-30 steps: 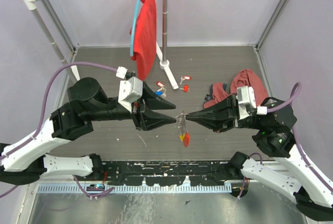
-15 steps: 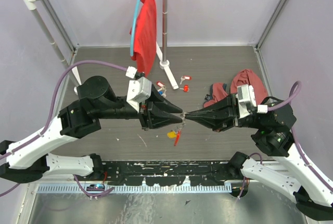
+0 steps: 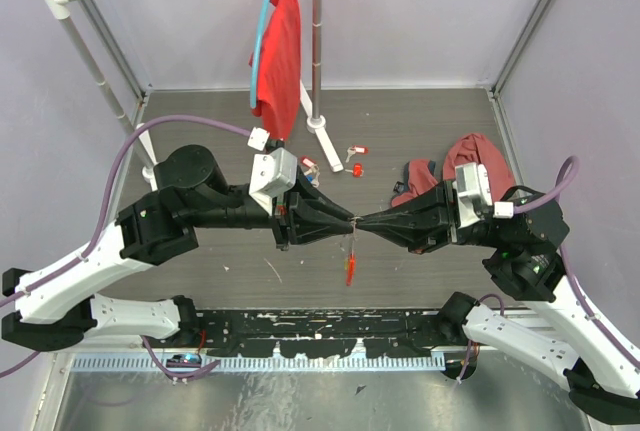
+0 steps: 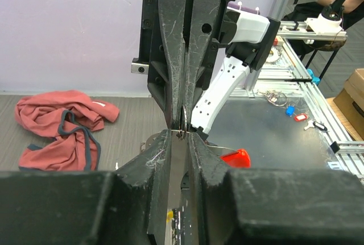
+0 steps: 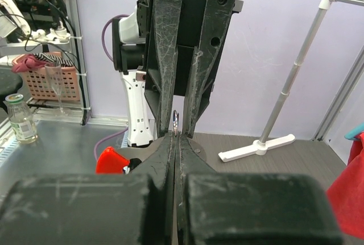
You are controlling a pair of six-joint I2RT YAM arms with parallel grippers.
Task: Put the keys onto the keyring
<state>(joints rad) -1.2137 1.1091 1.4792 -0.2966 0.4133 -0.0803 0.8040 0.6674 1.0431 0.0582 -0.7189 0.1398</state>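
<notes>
Right pincer [image 3: 361, 223] clamped shut on the thin silvery chain loop of the keyring [image 3: 350, 267], mid-air above the dark surface [image 3: 430, 121], its long red plastic piece hanging below; left pincer [image 3: 346, 221] tip-to-tip, jaws narrowly parted about the loop, grip indeterminable; small tagged silvery keys [image 3: 354, 151] lying beyond.

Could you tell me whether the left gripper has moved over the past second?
Yes. The left gripper has shifted right, meeting the right gripper at the keyring.
</notes>
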